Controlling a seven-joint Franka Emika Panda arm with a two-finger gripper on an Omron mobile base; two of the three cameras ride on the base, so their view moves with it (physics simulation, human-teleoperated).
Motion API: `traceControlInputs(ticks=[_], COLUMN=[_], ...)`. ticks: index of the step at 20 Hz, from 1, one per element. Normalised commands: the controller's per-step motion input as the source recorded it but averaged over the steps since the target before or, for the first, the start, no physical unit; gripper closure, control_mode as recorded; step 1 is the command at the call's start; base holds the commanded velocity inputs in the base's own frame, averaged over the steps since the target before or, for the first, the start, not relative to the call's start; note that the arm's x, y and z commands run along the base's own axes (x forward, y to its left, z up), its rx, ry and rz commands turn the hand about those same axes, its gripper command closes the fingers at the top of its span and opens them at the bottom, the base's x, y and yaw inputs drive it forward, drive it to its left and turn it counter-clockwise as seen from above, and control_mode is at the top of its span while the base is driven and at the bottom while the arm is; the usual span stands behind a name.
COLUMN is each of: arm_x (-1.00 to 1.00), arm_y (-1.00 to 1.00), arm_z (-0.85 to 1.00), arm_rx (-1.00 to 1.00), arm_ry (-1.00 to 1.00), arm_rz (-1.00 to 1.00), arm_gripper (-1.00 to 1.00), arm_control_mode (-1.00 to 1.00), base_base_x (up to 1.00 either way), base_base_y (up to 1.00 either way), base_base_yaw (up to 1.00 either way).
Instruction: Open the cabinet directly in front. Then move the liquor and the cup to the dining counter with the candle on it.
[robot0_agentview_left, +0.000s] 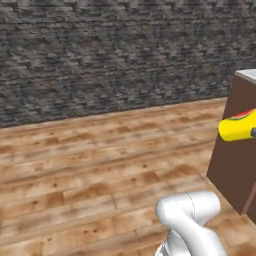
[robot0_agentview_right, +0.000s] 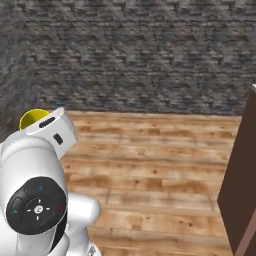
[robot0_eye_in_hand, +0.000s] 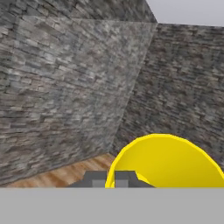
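Cup (robot0_eye_in_hand: 168, 164) clamped at its rim in the gripper (robot0_eye_in_hand: 115, 178), in transit; dining counter not reached, delivery outstanding.

Yellow cup (robot0_agentview_left: 239, 127) lying sideways in air beside brown counter base (robot0_agentview_left: 235, 150), wood floor (robot0_agentview_left: 90, 170), stone wall (robot0_agentview_left: 110, 55)

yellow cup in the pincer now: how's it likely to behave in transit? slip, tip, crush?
The cup looks like smooth, rigid plastic, so crushing seems unlikely. Its glossy tapered wall may let it slide in the pincer, which is shut on the rim. It lies sideways in the left base view and looks empty, so probably light, with nothing to spill.
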Motion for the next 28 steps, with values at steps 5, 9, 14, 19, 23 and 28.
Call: traceControlInputs(ticks=[5,9,14,19,23,28], arm_x=[0.0,0.0,0.0,0.0,0.0,0.0], arm_y=[0.0,0.0,0.0,0.0,0.0,0.0], arm_z=[0.0,0.0,0.0,0.0,0.0,0.0], arm_rx=[0.0,0.0,0.0,0.0,0.0,0.0], arm_ry=[0.0,0.0,0.0,0.0,0.0,0.0], arm_rz=[0.0,0.0,0.0,0.0,0.0,0.0], arm_gripper=[1.0,1.0,1.0,1.0,1.0,1.0], arm_control_mode=[1.0,1.0,1.0,1.0,1.0,1.0], base_base_x=[1.0,1.0,1.0,1.0,0.86,0.51], base_base_y=[0.0,0.0,0.0,0.0,-0.1,-0.21], base_base_yaw=[0.0,0.0,0.0,-0.02,-0.13,-0.27])
